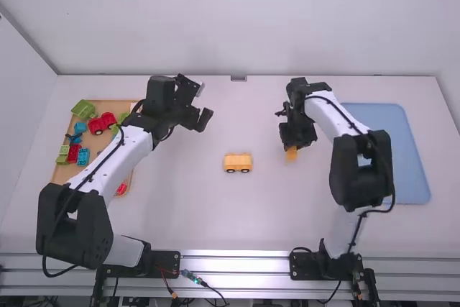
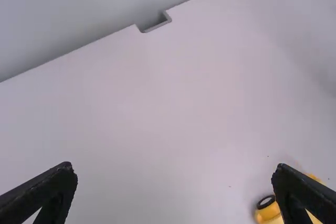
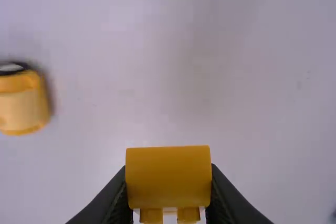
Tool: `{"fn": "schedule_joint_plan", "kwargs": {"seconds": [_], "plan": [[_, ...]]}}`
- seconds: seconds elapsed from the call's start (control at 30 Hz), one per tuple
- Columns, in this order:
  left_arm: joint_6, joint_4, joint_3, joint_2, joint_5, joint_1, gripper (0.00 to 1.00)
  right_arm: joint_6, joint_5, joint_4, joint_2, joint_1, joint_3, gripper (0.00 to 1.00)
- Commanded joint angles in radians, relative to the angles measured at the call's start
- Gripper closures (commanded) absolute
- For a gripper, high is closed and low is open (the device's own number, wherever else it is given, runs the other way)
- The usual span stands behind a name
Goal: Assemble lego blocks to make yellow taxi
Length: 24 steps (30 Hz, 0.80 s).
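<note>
Near the middle of the table stands a yellow wheeled car base (image 1: 238,163); its end also appears in the right wrist view (image 3: 23,103). To its right, my right gripper (image 1: 290,147) holds a yellow block (image 1: 291,154) above the table. In the right wrist view my right gripper (image 3: 169,198) is shut on that yellow block (image 3: 168,177), its fingers at both sides. My left gripper (image 1: 204,114) is farther back and left of the base, over the table. In the left wrist view the left gripper (image 2: 173,174) is wide open, its right finger partly covering the yellow car base (image 2: 269,212).
A wooden tray (image 1: 104,147) with several red, green and blue lego pieces lies at the left, partly beneath the left arm. A blue tray (image 1: 402,152) lies at the right, partly behind the right arm. The wall runs along the table's back edge.
</note>
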State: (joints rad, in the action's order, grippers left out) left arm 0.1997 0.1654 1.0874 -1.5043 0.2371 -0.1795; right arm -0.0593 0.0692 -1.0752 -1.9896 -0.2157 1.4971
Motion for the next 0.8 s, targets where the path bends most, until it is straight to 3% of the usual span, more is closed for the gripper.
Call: {"fn": "schedule_joint_plan", "kwargs": {"seconds": [0.0, 0.23, 0.77], "plan": [[-0.028, 0.002, 0.018, 0.013, -0.018, -0.002, 0.01, -0.035, -0.037, -0.021, -0.067, -0.015, 0.062, 1.00], [-0.028, 0.006, 0.017, -0.004, -0.018, -0.002, 0.01, -0.016, -0.014, -0.051, -0.218, -0.053, 0.139, 1.00], [-0.028, -0.162, -0.084, -0.005, -0.019, -0.001, 0.01, -0.076, -0.009, -0.012, -0.262, -0.055, 0.139, 1.00]]}}
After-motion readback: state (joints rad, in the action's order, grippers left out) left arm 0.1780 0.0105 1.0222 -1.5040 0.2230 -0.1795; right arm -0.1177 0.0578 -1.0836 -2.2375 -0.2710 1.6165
